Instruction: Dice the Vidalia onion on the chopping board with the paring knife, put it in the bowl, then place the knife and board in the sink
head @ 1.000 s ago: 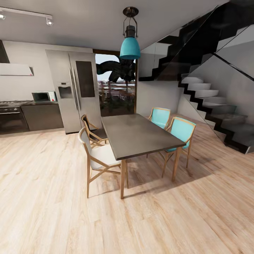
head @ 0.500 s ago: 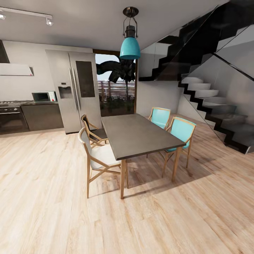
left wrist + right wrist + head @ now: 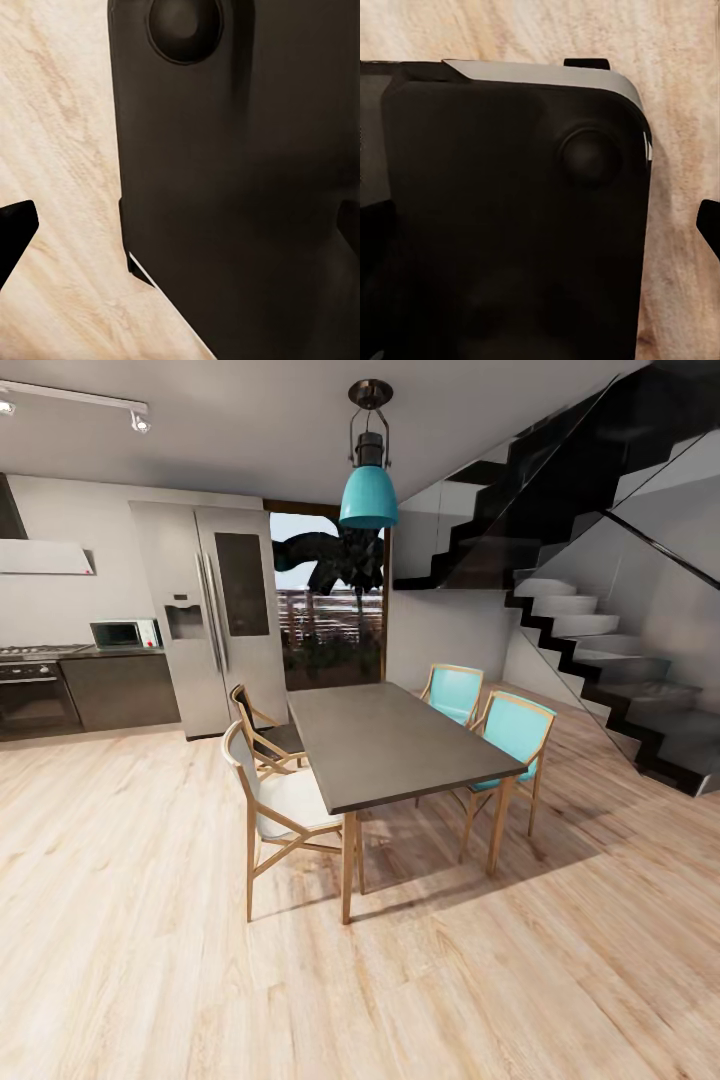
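Observation:
The Vidalia onion, sink, chopping board, paring knife and bowl are out of view. The head view looks across a dining room toward a kitchen corner at the far left. My left gripper [image 3: 180,225] hangs over my own dark base and the wood floor. Its fingertips [image 3: 16,229] sit at opposite edges of the left wrist view, wide apart and holding nothing. My right gripper [image 3: 540,225] also hangs over the base, with one fingertip [image 3: 709,225] against the floor at the edge, and it is empty.
A dark dining table [image 3: 390,745] with chairs [image 3: 275,810] stands straight ahead. Two teal chairs [image 3: 515,735] sit on its right side. A steel fridge [image 3: 210,615], a microwave [image 3: 124,633] on dark cabinets and a stove [image 3: 35,685] line the far left wall. Stairs [image 3: 610,660] rise at right. Open wood floor [image 3: 110,920] lies left.

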